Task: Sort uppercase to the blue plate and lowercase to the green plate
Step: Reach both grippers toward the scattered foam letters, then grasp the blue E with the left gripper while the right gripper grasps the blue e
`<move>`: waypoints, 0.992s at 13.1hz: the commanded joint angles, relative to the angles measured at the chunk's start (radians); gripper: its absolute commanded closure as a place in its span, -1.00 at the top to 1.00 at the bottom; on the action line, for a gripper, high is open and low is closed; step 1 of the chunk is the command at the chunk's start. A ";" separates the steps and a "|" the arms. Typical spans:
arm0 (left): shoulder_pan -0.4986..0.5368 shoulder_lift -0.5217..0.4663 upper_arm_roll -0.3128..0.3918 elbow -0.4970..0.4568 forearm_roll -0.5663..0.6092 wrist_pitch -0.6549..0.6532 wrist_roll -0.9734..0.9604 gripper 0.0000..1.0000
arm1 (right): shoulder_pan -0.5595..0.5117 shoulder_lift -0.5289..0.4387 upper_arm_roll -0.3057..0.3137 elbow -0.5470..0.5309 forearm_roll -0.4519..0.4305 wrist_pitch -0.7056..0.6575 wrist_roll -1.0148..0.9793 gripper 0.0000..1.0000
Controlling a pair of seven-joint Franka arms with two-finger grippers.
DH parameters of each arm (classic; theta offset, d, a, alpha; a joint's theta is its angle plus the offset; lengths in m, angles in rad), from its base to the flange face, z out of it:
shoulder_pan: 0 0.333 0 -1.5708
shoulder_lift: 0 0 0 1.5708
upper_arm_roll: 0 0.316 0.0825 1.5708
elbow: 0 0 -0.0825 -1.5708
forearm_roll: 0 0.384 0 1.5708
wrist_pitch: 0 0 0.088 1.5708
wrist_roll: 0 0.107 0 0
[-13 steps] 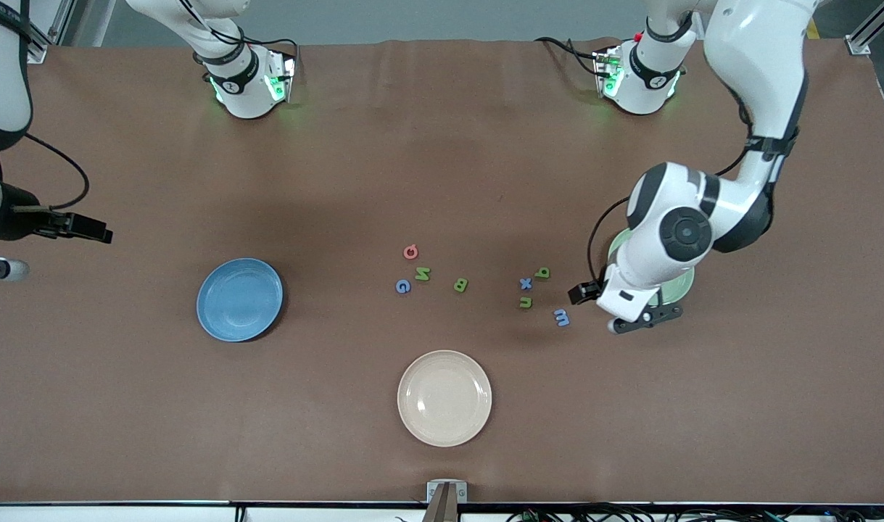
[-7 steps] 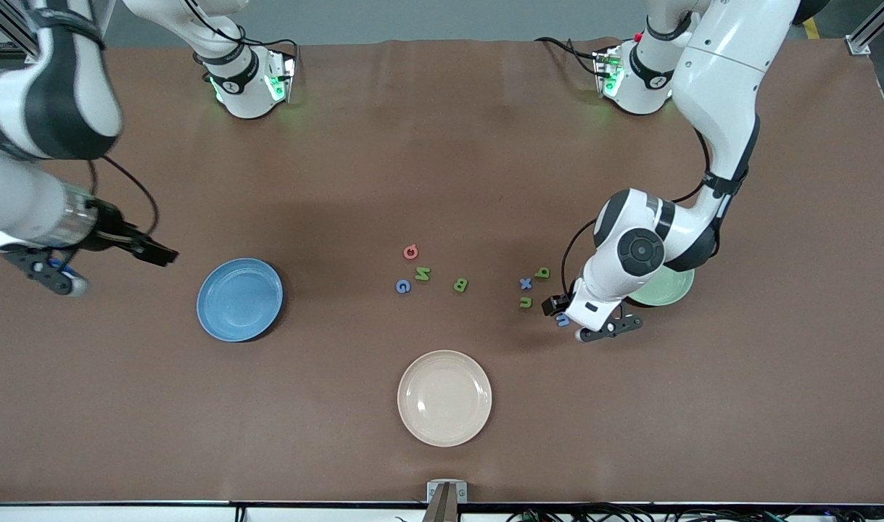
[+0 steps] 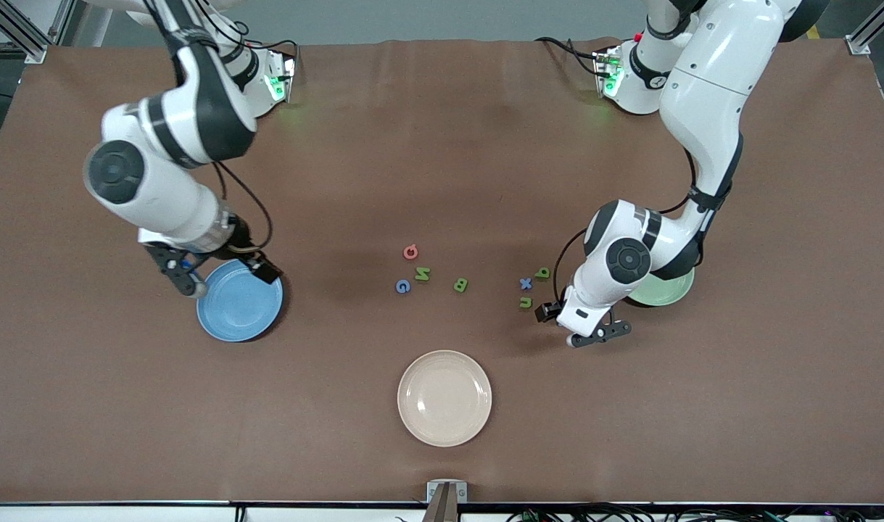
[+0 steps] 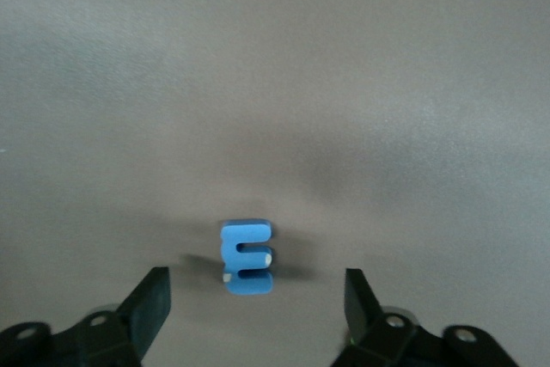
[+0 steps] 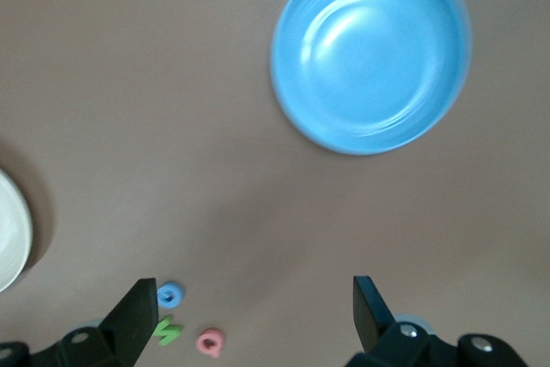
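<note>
My left gripper (image 3: 573, 323) is open and low over the blue m (image 4: 247, 257), which lies on the table between its fingers without touching them. The arm hides the m in the front view. The blue x (image 3: 526, 283), green looped letter (image 3: 542, 273) and green n/u (image 3: 526, 302) lie beside it. The green plate (image 3: 670, 290) is partly hidden by the left arm. My right gripper (image 3: 228, 278) is open and empty over the blue plate's (image 3: 238, 313) rim. The pink Q (image 3: 410, 252), blue G (image 3: 403, 287), green N (image 3: 422, 274) and green B (image 3: 460, 286) lie mid-table.
A cream plate (image 3: 444, 398) sits nearer the front camera than the letters. The right wrist view shows the blue plate (image 5: 371, 53), the G (image 5: 170, 295), N (image 5: 168, 330), Q (image 5: 209, 342) and the cream plate's edge (image 5: 10, 238).
My right arm has swung in from the table's end to over the blue plate. My left gripper has moved from the green plate to over the blue m and covers it.
</note>
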 commanded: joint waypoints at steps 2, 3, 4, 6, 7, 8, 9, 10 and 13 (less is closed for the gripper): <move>-0.016 0.019 0.013 0.029 0.051 0.003 -0.028 0.57 | 0.106 0.164 -0.014 0.055 0.018 0.156 0.124 1.00; -0.016 0.019 0.013 0.029 0.068 0.003 -0.030 0.51 | 0.123 0.210 -0.014 0.084 0.015 0.173 0.143 1.00; -0.016 0.025 0.013 0.030 0.072 0.003 -0.032 0.48 | 0.148 0.262 -0.015 0.123 0.009 0.173 0.166 0.99; -0.016 0.039 0.013 0.044 0.072 0.003 -0.033 0.45 | 0.166 0.350 -0.019 0.204 -0.013 0.170 0.215 0.98; -0.017 0.041 0.013 0.045 0.072 0.003 -0.033 0.42 | 0.170 0.372 -0.017 0.222 -0.024 0.171 0.226 0.97; -0.016 0.045 0.013 0.045 0.072 0.003 -0.033 0.36 | 0.177 0.396 -0.019 0.245 -0.027 0.173 0.235 0.96; -0.016 0.047 0.013 0.045 0.072 0.004 -0.033 0.28 | 0.182 0.410 -0.019 0.256 -0.033 0.175 0.245 0.96; -0.016 0.048 0.013 0.045 0.072 0.004 -0.033 0.21 | 0.185 0.419 -0.017 0.256 -0.046 0.179 0.256 0.95; -0.016 0.048 0.015 0.045 0.072 0.004 -0.033 -0.17 | 0.219 0.450 -0.019 0.255 -0.060 0.219 0.305 0.94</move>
